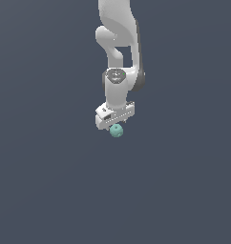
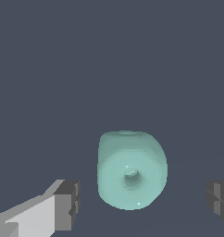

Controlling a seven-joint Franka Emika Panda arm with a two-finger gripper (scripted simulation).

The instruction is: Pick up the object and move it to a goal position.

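teal-green, the object (image 2: 131, 171) sits directly under the gripper (image 2: 144, 201), between its fingers (image 2: 67, 203) but touching neither; we find the jaws wide. we judge it light, rigid, smooth and prone to roll, best pinched across its rounded sides

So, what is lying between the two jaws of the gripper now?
The teal object lies between the open jaws of the gripper, touching neither; the wrist view shows bare gaps on both sides.
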